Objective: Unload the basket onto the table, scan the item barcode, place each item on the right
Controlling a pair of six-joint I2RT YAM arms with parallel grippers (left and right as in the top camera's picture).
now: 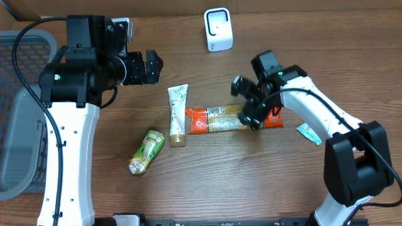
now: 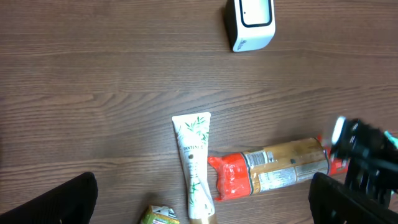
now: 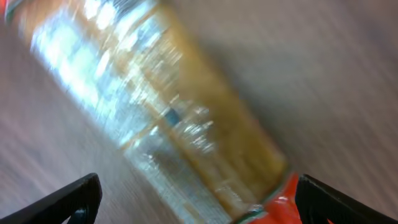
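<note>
Packet: we see the orange-ended packet (image 1: pixel 217 119) lying flat at the centre of the overhead frame, long axis left to right.
Right gripper: the right gripper (image 1: pixel 247 102) sits over the packet's right end with its fingers (image 3: pixel 68 199) spread wide. The blurred packet lies between them, and we cannot tell whether they touch it.
Left gripper: the left gripper (image 1: pixel 151 67), upper left of centre, is spread and holds nothing.
Scanner: the white scanner (image 1: pixel 218 29) stands at top centre, well apart from the packet.
Tube: the white tube (image 1: pixel 178 113) lies just beside the packet's left end.
Pouch: the green pouch (image 1: pixel 147 150) lies lower left of the tube.
Sachet: the teal sachet (image 1: pixel 309 133) lies right of the packet.
Basket: the grey basket (image 1: pixel 16 75) is at the left edge.
</note>
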